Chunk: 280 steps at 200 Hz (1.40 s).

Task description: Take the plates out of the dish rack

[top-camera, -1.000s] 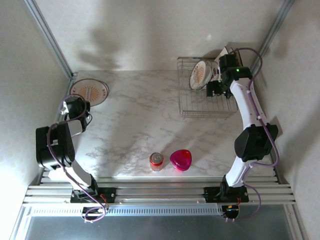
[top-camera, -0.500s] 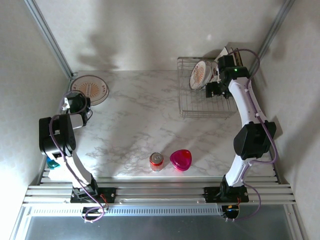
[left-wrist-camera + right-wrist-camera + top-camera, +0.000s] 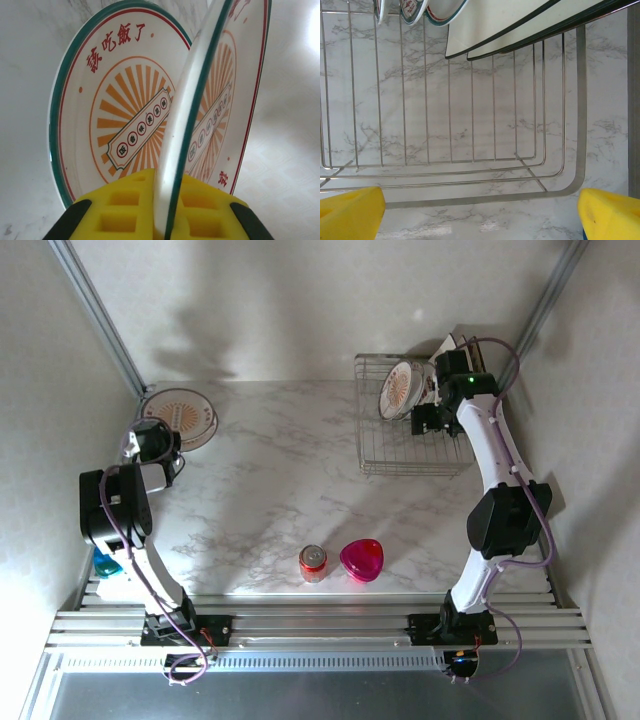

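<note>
Left claw (image 3: 167, 205) clamps plate (image 3: 225, 90) rim; right claw (image 3: 480, 210) gapes empty above dish rack (image 3: 579, 125).

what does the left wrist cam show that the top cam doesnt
Left wrist view: the left claw shut on a round plate held edge-on, with red characters and an orange sunburst readable on it and on the table plate behind it. Top view: the dish rack with racked plates standing in it, the red can, the pink heart dish, and the right arm reaching over the rack. Both: the left claw and the table plate at the far left.
</note>
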Each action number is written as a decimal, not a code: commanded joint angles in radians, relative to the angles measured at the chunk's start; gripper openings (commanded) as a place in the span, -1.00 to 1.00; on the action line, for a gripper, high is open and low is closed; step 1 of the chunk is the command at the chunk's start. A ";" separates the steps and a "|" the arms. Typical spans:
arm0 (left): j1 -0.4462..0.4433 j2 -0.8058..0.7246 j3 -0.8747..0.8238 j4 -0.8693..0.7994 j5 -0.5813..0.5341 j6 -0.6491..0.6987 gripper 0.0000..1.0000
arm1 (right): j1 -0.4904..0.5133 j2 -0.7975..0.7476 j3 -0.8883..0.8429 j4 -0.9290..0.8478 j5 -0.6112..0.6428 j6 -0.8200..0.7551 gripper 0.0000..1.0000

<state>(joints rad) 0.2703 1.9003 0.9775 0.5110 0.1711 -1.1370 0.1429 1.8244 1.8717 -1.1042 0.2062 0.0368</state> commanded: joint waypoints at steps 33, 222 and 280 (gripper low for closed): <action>0.005 0.033 0.053 -0.006 -0.007 0.017 -1.00 | 0.006 0.018 0.033 -0.010 -0.011 -0.011 0.98; 0.005 0.065 0.059 -0.011 0.010 0.031 -0.84 | 0.010 0.027 0.014 0.004 -0.018 -0.015 0.98; 0.007 0.059 0.055 -0.024 0.008 0.050 -0.55 | 0.011 0.016 0.003 0.015 -0.038 -0.018 0.98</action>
<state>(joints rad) 0.2703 1.9648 1.0065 0.4599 0.1719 -1.1175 0.1448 1.8435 1.8732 -1.0958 0.1894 0.0357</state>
